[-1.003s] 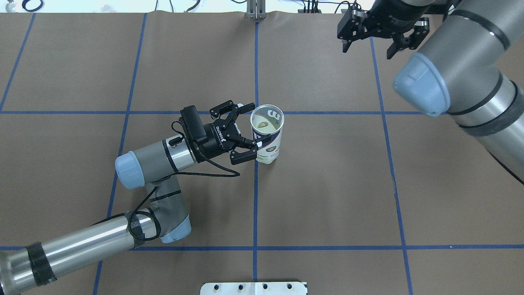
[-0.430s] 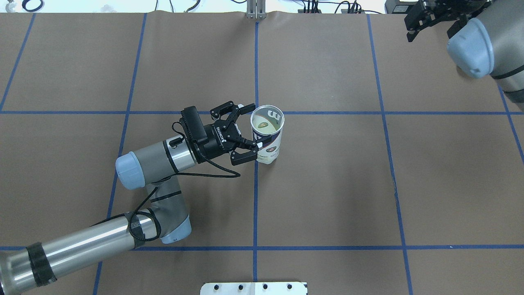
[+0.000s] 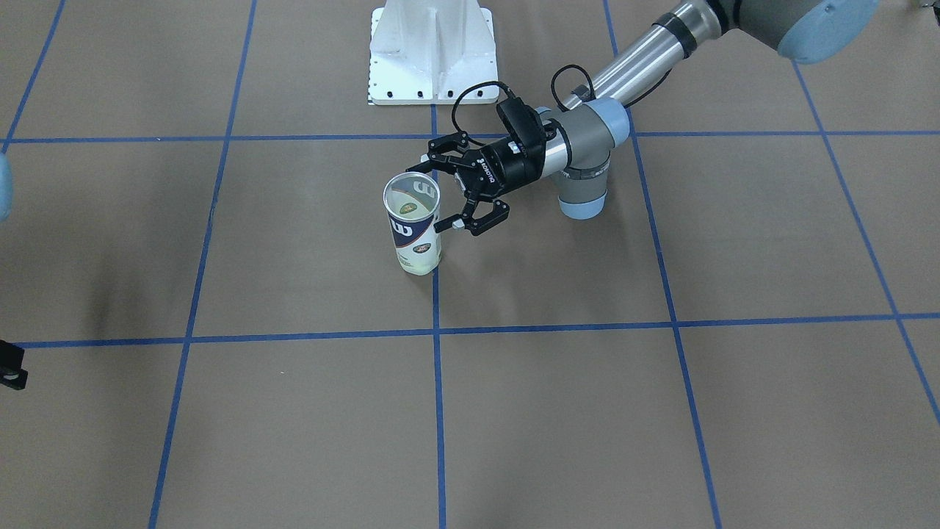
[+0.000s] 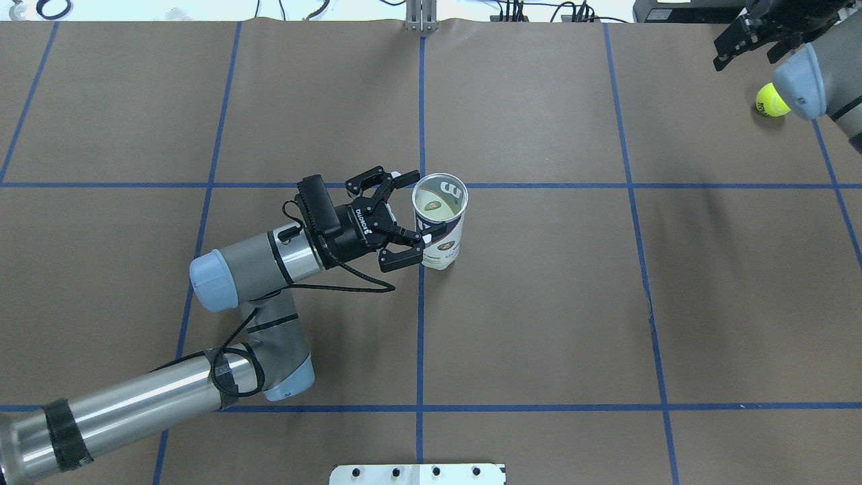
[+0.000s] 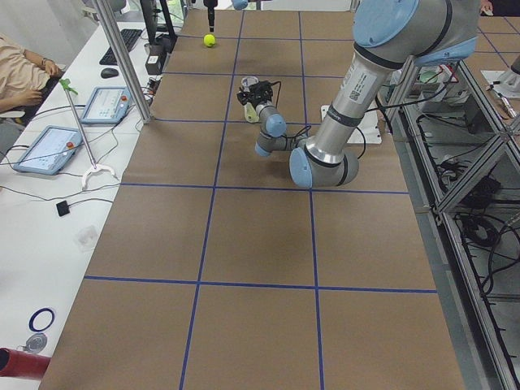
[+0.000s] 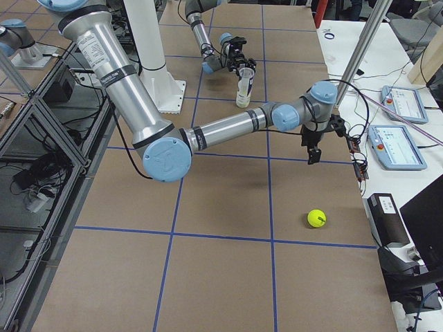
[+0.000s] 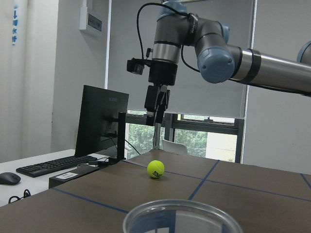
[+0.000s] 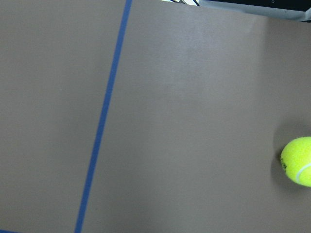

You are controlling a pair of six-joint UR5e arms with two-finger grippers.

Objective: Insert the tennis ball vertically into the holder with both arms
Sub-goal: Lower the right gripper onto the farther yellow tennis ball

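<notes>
The holder (image 4: 441, 236) stands upright near the table's middle, its open mouth up; it also shows in the front view (image 3: 415, 228). Something pale yellow-green lies at its bottom. My left gripper (image 4: 412, 207) reaches in level, and its wide-set fingertips stand open beside the holder. The holder's rim (image 7: 180, 213) fills the bottom of the left wrist view. The tennis ball (image 4: 770, 101) lies on the table at the far right, partly behind my right arm's blue cap. My right gripper (image 4: 746, 59) is open and empty, pointing down, a short way above and beside the ball (image 6: 316, 218).
The white pedestal base (image 3: 432, 51) stands at the robot's side of the table. The far table edge runs close behind the ball, with a desk holding a monitor (image 7: 99, 121), a keyboard and tablets (image 6: 396, 145) beyond it. Blue tape lines grid the brown table.
My right arm has swung right towards the far right corner, uncovering the tennis ball. My left gripper and the holder have not moved.
</notes>
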